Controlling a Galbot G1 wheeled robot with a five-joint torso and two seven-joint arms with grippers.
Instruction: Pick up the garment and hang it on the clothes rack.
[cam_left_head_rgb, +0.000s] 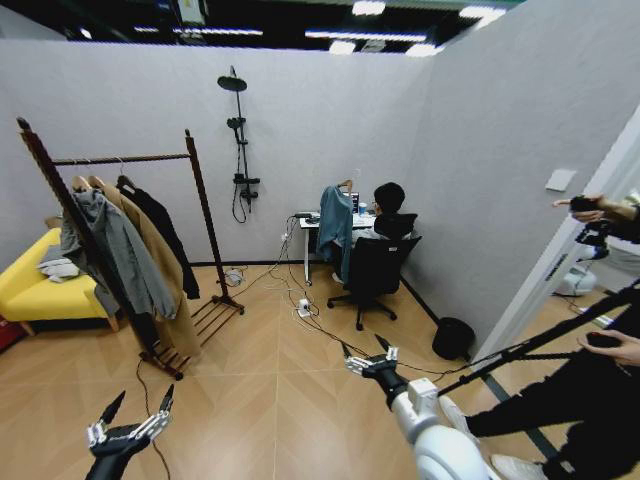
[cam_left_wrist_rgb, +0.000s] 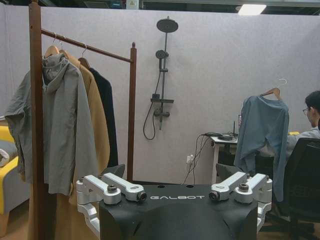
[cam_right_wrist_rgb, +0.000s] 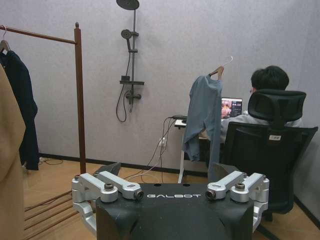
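The black garment (cam_left_head_rgb: 165, 235) already hangs lengthwise at the far end of the clothes rack (cam_left_head_rgb: 120, 160), ahead-left of both spread, empty claws; the left claw (cam_left_head_rgb: 130, 412) is nearer than the right claw (cam_left_head_rgb: 367, 352).

The right claw (cam_right_wrist_rgb: 171, 172) sits low in the foreground, its fingers (cam_right_wrist_rgb: 107, 169) spread apart with nothing between them. Beyond it stands the clothes rack (cam_right_wrist_rgb: 79, 95), one knob-topped post upright and its bar running off to the side. The garment (cam_right_wrist_rgb: 21, 110) hangs from that bar, just beside a tan coat (cam_right_wrist_rgb: 9, 165) (cut off at the edge). Farther back, a blue shirt (cam_right_wrist_rgb: 202, 117) hangs on a hanger near a worktop (cam_right_wrist_rgb: 181, 123).
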